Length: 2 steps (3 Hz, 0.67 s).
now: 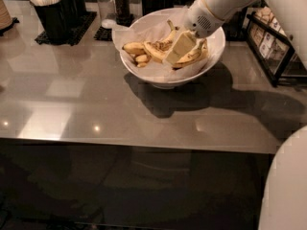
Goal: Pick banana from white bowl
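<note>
The white bowl [144,73] stands on the grey table at the back centre, lined with crinkled white paper. Several bananas lie in it. The long curved yellow banana [195,56] lies along the bowl's right side. My gripper [178,48] reaches down into the bowl from the upper right on the white arm [216,6]. It is among the bananas, right at the curved banana's left part. Short stubby bananas [136,51] lie at the bowl's left. The gripper hides part of the curved banana.
Black cups [55,11] with white items stand at the back left on a black mat. Shakers [120,4] stand behind the bowl. A black wire rack [271,42] stands at the right. The table's front edge [144,145] runs across. My white body [285,186] fills the lower right.
</note>
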### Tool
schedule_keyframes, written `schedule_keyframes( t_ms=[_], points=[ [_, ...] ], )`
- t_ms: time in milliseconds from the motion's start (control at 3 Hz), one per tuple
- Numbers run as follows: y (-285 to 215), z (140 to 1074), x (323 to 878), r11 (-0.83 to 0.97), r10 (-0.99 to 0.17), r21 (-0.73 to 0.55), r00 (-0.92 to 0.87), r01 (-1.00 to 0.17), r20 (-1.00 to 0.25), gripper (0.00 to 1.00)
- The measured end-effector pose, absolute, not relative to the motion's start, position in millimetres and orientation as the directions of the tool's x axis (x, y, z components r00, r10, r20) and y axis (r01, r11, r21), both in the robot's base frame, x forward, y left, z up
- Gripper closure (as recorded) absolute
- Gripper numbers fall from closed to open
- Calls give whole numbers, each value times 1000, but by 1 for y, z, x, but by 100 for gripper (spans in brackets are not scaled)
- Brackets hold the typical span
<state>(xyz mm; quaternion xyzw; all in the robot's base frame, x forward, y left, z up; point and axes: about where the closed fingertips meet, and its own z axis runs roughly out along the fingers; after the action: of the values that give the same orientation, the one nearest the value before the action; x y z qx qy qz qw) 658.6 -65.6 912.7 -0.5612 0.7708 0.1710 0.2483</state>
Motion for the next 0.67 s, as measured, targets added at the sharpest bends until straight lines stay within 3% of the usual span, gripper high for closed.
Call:
schedule_keyframes(
  t_ms=[333, 667],
  points=[
    [-74, 896, 655, 350, -765, 6, -289, -937, -575, 34],
    [-81, 882, 649, 381, -753, 27, -327, -924, -571, 33]
  ],
)
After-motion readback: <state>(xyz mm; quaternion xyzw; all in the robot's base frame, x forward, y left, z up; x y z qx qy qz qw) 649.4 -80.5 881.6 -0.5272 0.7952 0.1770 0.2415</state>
